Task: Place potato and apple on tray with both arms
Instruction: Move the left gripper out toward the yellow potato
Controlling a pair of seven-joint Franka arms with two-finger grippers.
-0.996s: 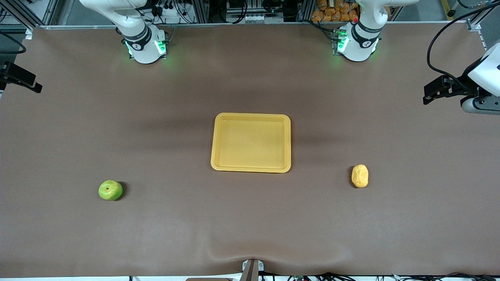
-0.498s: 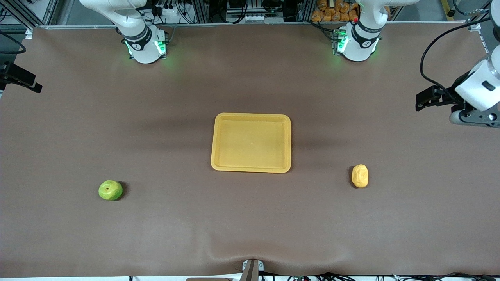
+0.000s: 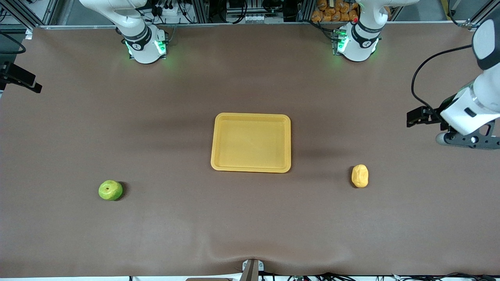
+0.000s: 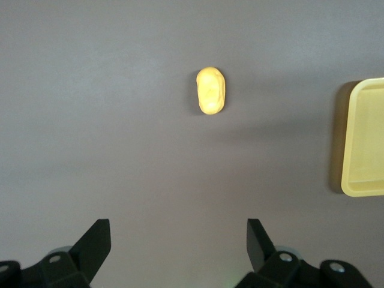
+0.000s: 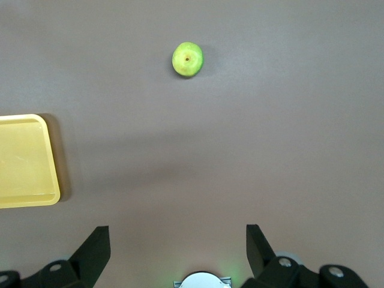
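Observation:
The potato lies on the brown table toward the left arm's end and also shows in the left wrist view. The green apple lies toward the right arm's end and shows in the right wrist view. The yellow-orange tray sits empty at the table's middle. My left gripper is open and empty, up in the air over bare table at the left arm's end, apart from the potato; its wrist shows in the front view. My right gripper is open and empty, high over the table near its own base, and waits.
The arm bases stand along the table's edge farthest from the front camera. The tray's rim shows in both wrist views. A black bracket of the right arm shows at the table's end.
The left arm's wrist has swung down toward the front camera along its end of the table, closer to the potato. The right arm, apple, potato and tray have not moved.

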